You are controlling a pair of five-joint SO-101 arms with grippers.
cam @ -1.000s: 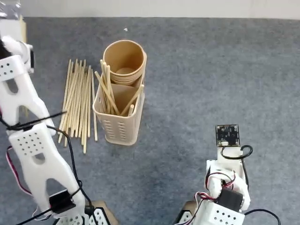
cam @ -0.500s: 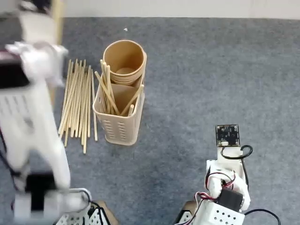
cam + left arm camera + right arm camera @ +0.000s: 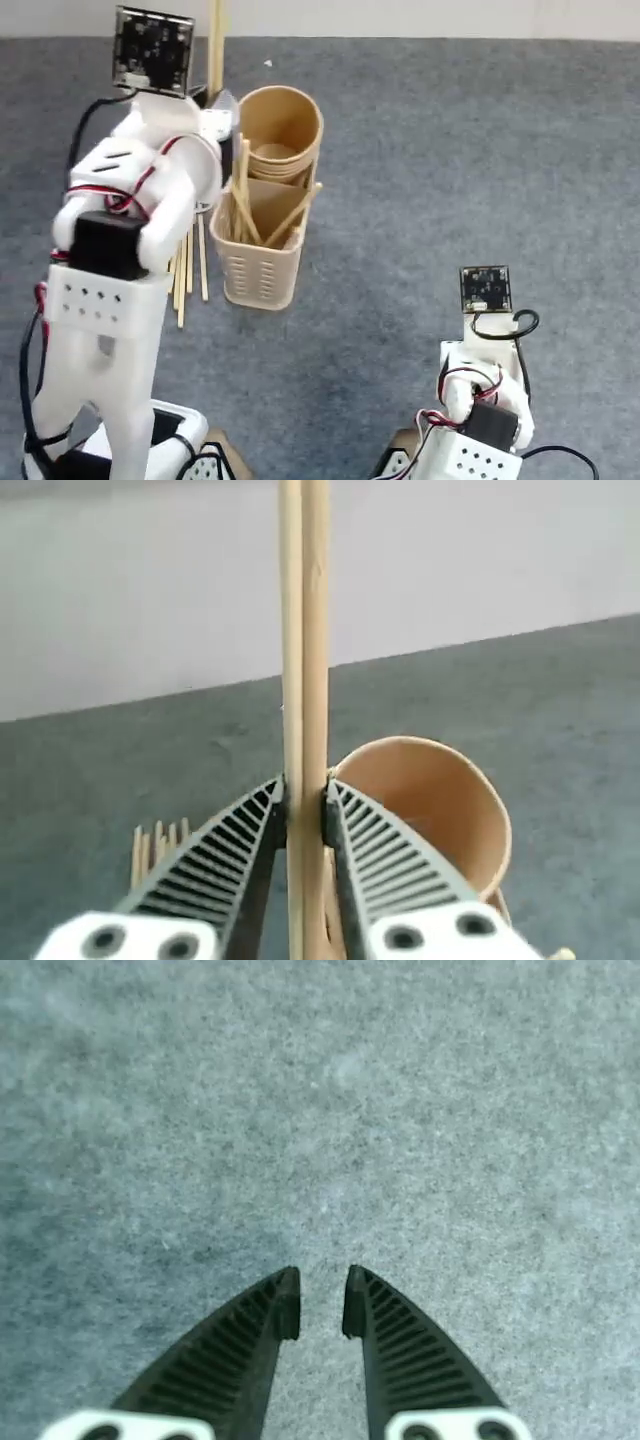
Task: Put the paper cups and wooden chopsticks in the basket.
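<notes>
A beige slotted basket (image 3: 258, 270) stands on the grey carpet, with stacked paper cups (image 3: 283, 125) in its far half and several wooden chopsticks (image 3: 250, 200) leaning in its near half. My left gripper (image 3: 303, 800) is shut on a pair of chopsticks (image 3: 303, 630) held upright. It hovers just beside the cups' rim (image 3: 430, 800), at the basket's far left corner (image 3: 215, 100). More loose chopsticks (image 3: 185, 275) lie on the carpet left of the basket, partly hidden under the arm. My right gripper (image 3: 318, 1305) rests low over bare carpet, holding nothing, its jaws a narrow slit apart.
The right arm (image 3: 485, 400) sits folded at the near right, well away from the basket. Grey carpet (image 3: 450, 150) stretches to the right of the basket. A pale wall edge runs along the far side.
The left arm swung from the far left edge in over the basket, carrying the upright chopsticks. The basket shifted slightly to the right. The right arm stayed still.
</notes>
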